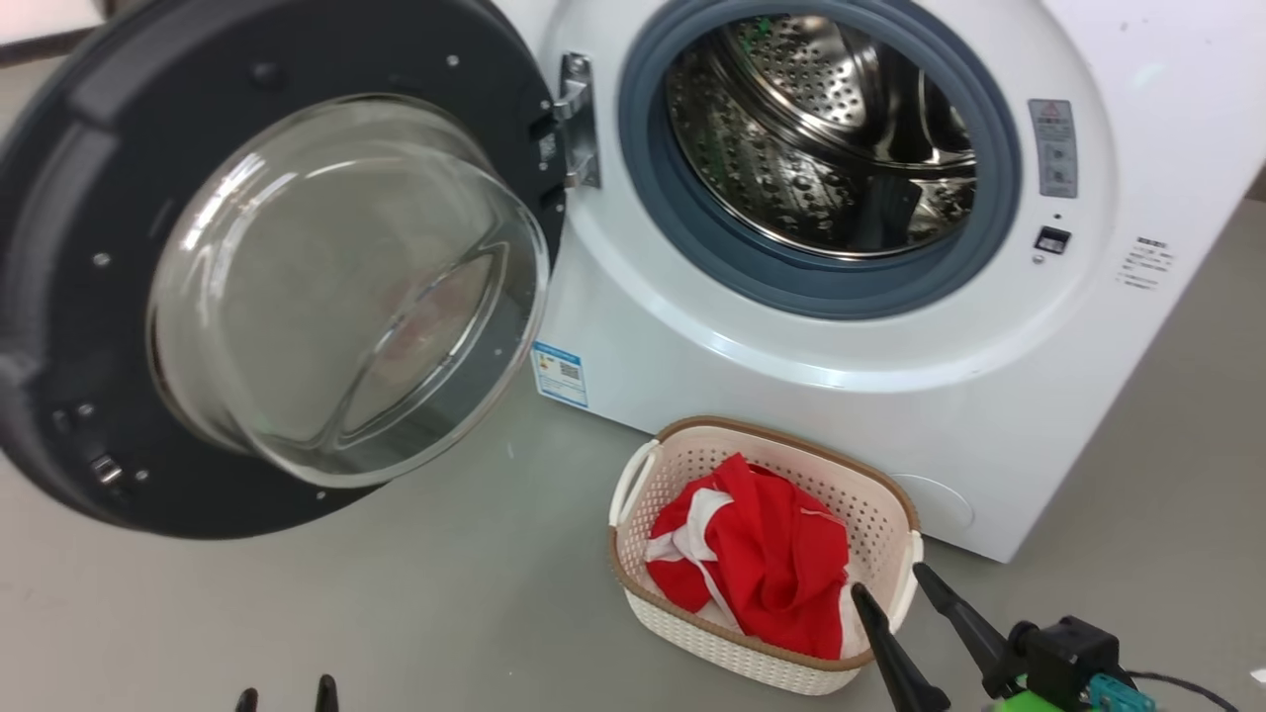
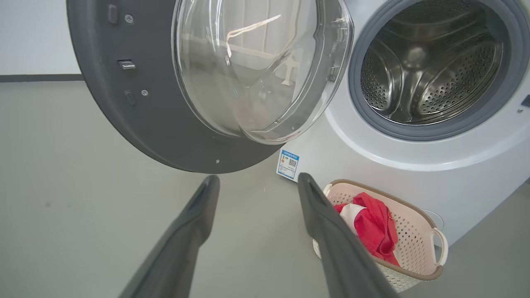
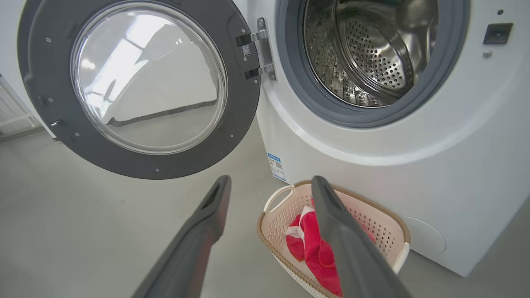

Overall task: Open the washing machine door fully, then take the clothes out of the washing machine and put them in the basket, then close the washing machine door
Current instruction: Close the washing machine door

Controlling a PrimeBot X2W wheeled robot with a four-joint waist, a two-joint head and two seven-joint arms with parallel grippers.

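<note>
Door [image 1: 297, 287] stands swung wide open, left of the washer [image 1: 791, 376]. Clothes [image 1: 762, 564] lie in the basket [image 1: 870, 524] on the floor [image 1: 346, 613], just before the washer. Right end effector [image 1: 890, 578] hovers at the basket's near right corner, fingers spread wide, gripping nothing. Left end effector [image 1: 285, 689] sits low, equally wide, well apart from the basket.

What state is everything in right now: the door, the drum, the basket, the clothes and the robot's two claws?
washing machine door: swung wide open.
drum: looks empty.
basket: upright on the floor, partly filled.
clothes: crumpled in the basket.
left gripper: open, empty.
right gripper: open, empty.
</note>
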